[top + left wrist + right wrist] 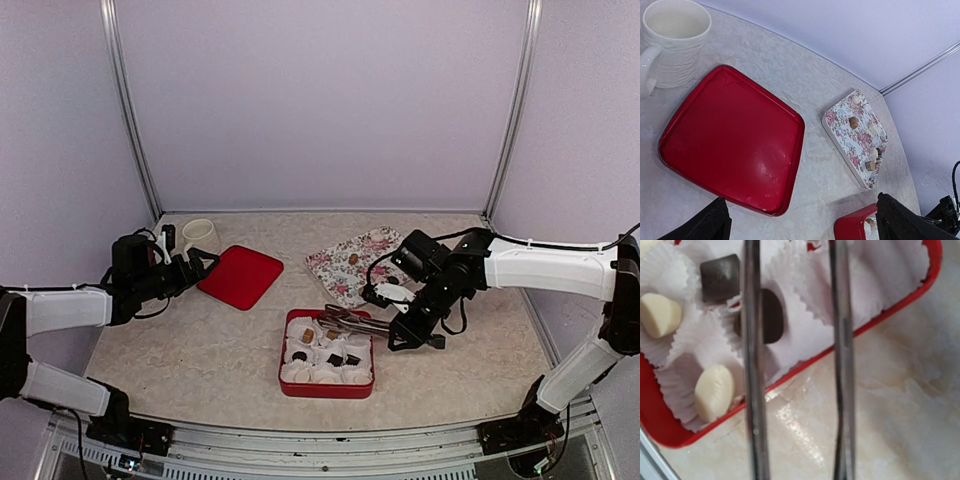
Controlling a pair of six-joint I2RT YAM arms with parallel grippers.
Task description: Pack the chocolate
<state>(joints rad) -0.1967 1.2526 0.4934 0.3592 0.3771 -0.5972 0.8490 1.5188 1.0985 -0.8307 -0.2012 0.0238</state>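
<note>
Mug (199,236) far left, lid (240,277) just right — tray (338,272) behind tin (328,392); chocolates (719,271) in tin, tweezers (350,320) above.

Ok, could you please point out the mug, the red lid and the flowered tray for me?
mug (679,67): left wrist view, on its outer wall.
red lid (735,145): left wrist view, on its middle.
flowered tray (850,142): left wrist view, on a bare patch of its surface.
</note>
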